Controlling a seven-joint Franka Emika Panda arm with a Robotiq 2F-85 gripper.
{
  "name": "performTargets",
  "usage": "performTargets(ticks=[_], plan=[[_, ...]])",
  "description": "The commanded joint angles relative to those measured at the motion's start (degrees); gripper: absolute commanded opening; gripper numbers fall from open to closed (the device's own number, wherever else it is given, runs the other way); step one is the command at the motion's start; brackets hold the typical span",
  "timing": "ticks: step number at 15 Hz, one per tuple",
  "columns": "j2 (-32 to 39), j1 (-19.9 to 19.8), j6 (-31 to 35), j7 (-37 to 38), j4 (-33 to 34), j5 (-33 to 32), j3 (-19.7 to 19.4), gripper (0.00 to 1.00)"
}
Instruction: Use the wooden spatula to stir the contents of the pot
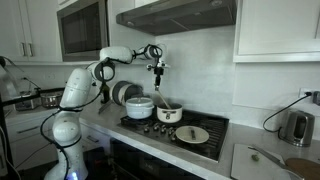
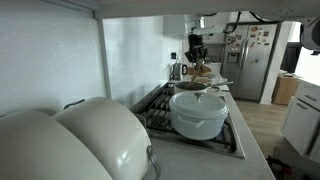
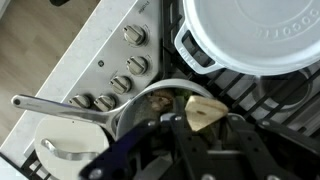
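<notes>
One arm, one job: stir. Gripper [image 1: 158,71] hangs above pot [image 1: 169,112], fingers pinched tight on wooden spatula [image 3: 205,112]. Spatula points down so flat end reaches into pot, over brown bits of food. Grip is high on handle, likely so fingers are clear of food. Pot sits on stove [image 1: 216,125], just beside big white pot [image 1: 140,107], flat lid [image 1: 192,134] near. Little room, so small circles look safest.
</notes>
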Motion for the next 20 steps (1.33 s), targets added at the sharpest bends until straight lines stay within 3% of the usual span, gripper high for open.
performTargets(ticks=[1,2,3,10,16,20], plan=[[-1.2,0.2,1.6,-1.1,-2.2,-1.3,0.1,0.07],[-1.1,0.2,1.4,-1.1,-2.2,-1.2,0.1,0.07],[-1.1,0.2,1.3,-1.0,-2.1,-1.1,0.1,0.50],[-0.8,-0.3,0.9,-0.8,-1.4,-0.6,-0.2,1.00],[-0.9,-1.8,0.2,-0.6,0.9,0.9,-0.4,1.00],[-2.9,-5.0,0.5,-0.8,1.6,3.5,-1.0,1.00]])
